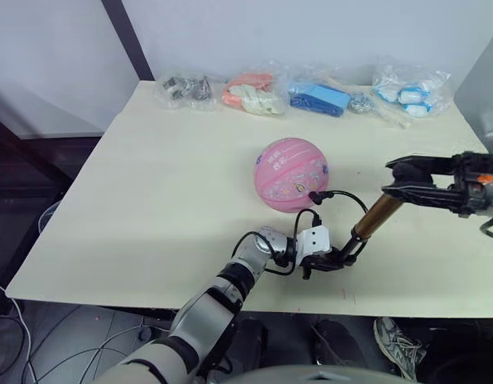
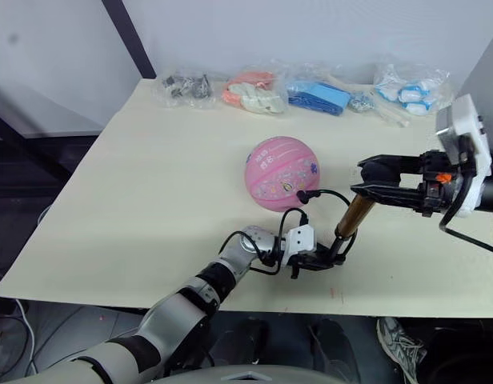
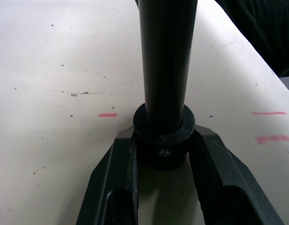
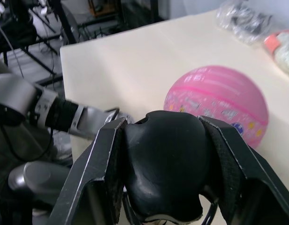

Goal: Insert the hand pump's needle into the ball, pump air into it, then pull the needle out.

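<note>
pumping looks to be the step in hand, judging by how things lie. the ball (image 1: 291, 174) sits round on the table (image 1: 150, 200), well in front of the row of plastic bags (image 1: 298, 92) at the far edge. the hand pump (image 1: 374, 218) stands tilted just beside the ball, on its near right side, and its thin black hose (image 1: 342, 194) loops from the pump to the ball's near right flank, where the black fitting touches the skin; the needle itself is too small to make out, so it is probably seated in the valve.

the left gripper (image 1: 330, 260) is clamped narrowly on the pump's black lower end, close to the table on the near side of the ball. the right gripper (image 1: 406, 182) is closed around the black handle at the pump's upper end, to the right of the ball.

to pump well, the left arm should pin the base firmly while the right drives the handle straight along the barrel's axis; any sideways pull risks tugging the hose, rolling the ball, or bending the needle.
</note>
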Controlling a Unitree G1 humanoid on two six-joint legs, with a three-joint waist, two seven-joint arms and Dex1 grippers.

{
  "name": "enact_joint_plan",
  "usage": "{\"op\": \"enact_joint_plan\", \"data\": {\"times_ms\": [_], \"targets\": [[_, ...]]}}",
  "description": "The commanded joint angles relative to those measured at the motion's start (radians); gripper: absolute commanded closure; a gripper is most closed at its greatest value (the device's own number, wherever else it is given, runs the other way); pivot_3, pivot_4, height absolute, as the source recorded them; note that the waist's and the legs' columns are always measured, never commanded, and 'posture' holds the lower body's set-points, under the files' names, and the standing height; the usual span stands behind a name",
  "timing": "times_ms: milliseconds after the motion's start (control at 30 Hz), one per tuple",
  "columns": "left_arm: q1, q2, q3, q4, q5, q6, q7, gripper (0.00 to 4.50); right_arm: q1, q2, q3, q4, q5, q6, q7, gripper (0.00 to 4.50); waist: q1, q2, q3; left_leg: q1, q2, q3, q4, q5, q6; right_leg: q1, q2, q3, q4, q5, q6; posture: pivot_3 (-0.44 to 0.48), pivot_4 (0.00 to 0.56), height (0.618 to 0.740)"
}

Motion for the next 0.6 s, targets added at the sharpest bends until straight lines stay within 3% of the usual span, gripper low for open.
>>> {"op": "enact_joint_plan", "data": {"times_ms": [33,600], "targets": [[0.03,0.039,-0.018,0.057,0.05,0.036,-0.001,3.44,0.038,0.025,0.078,-0.02,-0.058,-0.019,0.008,2.55,0.0,-0.001,0.0,0.0,0.0,0.0,0.0,0.0,0.0,0.0,0.0,0.0,0.0,0.0,0.0,0.0,0.15,0.736],[0.029,0.041,-0.013,0.046,0.044,0.037,0.001,3.44,0.189,0.177,0.347,0.083,-0.442,-0.331,0.041,2.55,-0.002,-0.005,-0.003,0.002,0.0,-0.001,0.0,0.0,0.0,0.001,0.001,0.0,0.0,0.0,0.0,0.0,0.15,0.736]]}}
